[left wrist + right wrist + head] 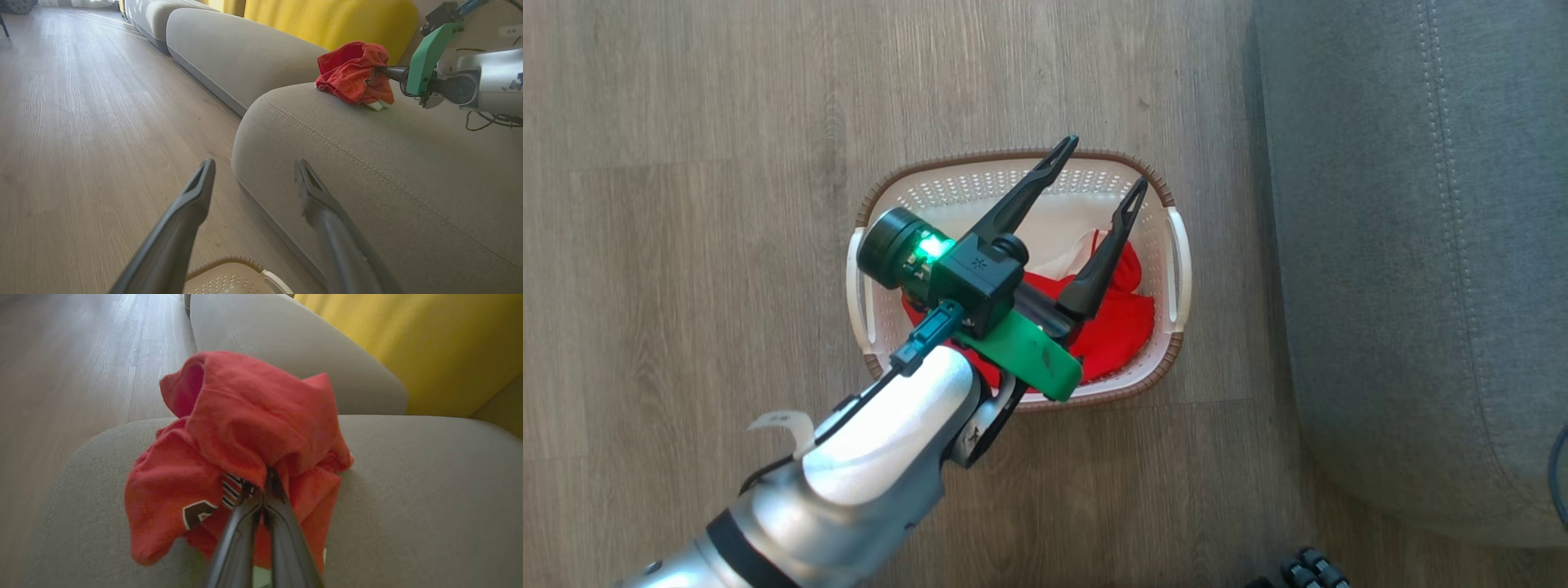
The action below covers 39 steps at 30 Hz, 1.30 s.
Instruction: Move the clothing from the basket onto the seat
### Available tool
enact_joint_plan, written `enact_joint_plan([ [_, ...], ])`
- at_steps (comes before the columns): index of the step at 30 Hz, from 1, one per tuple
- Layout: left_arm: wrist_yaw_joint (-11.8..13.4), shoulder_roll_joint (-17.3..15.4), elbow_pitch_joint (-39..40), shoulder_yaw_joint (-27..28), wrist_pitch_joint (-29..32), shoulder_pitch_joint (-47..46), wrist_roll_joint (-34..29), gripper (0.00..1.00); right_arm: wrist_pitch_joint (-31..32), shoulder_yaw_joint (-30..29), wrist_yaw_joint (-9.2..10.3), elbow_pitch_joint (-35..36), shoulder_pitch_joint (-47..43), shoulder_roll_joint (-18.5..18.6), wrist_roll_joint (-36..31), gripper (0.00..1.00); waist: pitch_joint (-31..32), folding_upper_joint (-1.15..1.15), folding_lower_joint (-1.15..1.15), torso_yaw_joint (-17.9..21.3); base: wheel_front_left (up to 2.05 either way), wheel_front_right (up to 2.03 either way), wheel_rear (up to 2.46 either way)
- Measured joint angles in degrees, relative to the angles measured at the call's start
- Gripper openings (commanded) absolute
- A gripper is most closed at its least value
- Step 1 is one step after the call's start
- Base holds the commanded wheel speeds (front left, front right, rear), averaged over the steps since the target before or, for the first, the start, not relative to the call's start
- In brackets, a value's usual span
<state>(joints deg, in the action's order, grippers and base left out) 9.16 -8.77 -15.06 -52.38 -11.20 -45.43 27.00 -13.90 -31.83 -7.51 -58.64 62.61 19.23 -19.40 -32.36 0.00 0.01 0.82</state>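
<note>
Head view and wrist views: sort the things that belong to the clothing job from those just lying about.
Job: bright red fabric clothing in the white perforated plastic basket; red numbered garment, held by the shut right gripper on the grey fabric sofa; open left gripper.
Lying about: yellow back cushion; pale wood-plank floor.

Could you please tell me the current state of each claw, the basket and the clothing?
Left claw: open, empty, over the basket.
Right claw: shut on the numbered garment.
Numbered garment: bunched, resting on the seat.
Basket: upright, on the floor.
Red clothing: crumpled inside the basket.
</note>
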Motion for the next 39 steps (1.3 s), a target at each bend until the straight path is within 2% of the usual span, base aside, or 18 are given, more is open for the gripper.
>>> enact_joint_plan([
  [1,0.00,-0.13,0.12,-0.03,0.00,0.00,0.00,1.00,-0.12,-0.79,0.00,0.02,-0.36,-0.36,-0.92,0.00,0.00,0.00,-0.01,0.08,0.00,0.00,0.00],
  [2,0.01,-0.24,0.20,-0.03,0.00,0.00,0.00,1.00,-0.32,-1.32,0.00,0.09,-0.50,-0.70,-1.83,0.18,0.03,0.00,-0.01,0.21,0.00,0.00,0.00],
  [3,0.02,-0.34,0.20,-0.03,0.00,0.00,0.00,1.00,-0.32,-1.68,0.00,0.22,-0.55,-1.14,-2.55,0.50,0.12,0.00,0.00,0.37,0.00,0.00,0.00],
  [4,0.02,-0.45,0.20,-0.04,-0.01,0.01,0.00,1.00,-0.35,-1.82,0.00,0.25,-0.62,-1.60,-3.12,0.87,0.25,0.00,0.00,0.52,0.00,0.00,0.00],
  [5,0.02,-0.53,0.20,-0.05,-0.01,0.01,0.01,1.00,-0.55,-1.87,0.00,0.29,-0.78,-2.22,-3.72,1.00,0.42,0.00,-0.01,0.68,0.00,0.00,0.00],
  [14,0.44,-1.67,-1.02,1.68,-1.53,0.93,1.32,1.00,-0.57,1.74,0.00,6.37,-8.01,-6.55,-2.75,1.00,4.42,0.00,-0.01,2.11,0.00,0.00,0.00],
  [24,1.45,-3.31,-3.91,4.99,-2.55,6.50,4.28,1.00,-0.57,12.16,0.00,13.16,-15.50,-8.43,4.39,1.00,12.05,0.00,-0.01,2.68,0.00,0.00,0.00],
  [29,2.56,-5.15,-4.75,7.68,-3.07,10.61,5.81,1.00,-0.57,17.47,0.00,15.23,-19.38,-8.77,8.62,1.00,16.94,0.00,-0.01,2.07,0.00,0.00,0.00],
  [33,3.59,-6.41,-4.89,9.51,-3.08,14.63,6.80,1.00,-0.57,21.34,0.00,15.61,-22.41,-10.31,11.62,1.00,20.67,0.00,-0.01,1.00,0.00,0.00,0.00],
  [39,5.63,-8.69,-3.70,14.75,-3.09,23.11,7.73,1.00,-0.57,26.85,0.00,20.15,-27.66,-12.80,16.14,1.00,26.13,0.00,-0.01,-1.16,0.00,0.00,0.00],
])
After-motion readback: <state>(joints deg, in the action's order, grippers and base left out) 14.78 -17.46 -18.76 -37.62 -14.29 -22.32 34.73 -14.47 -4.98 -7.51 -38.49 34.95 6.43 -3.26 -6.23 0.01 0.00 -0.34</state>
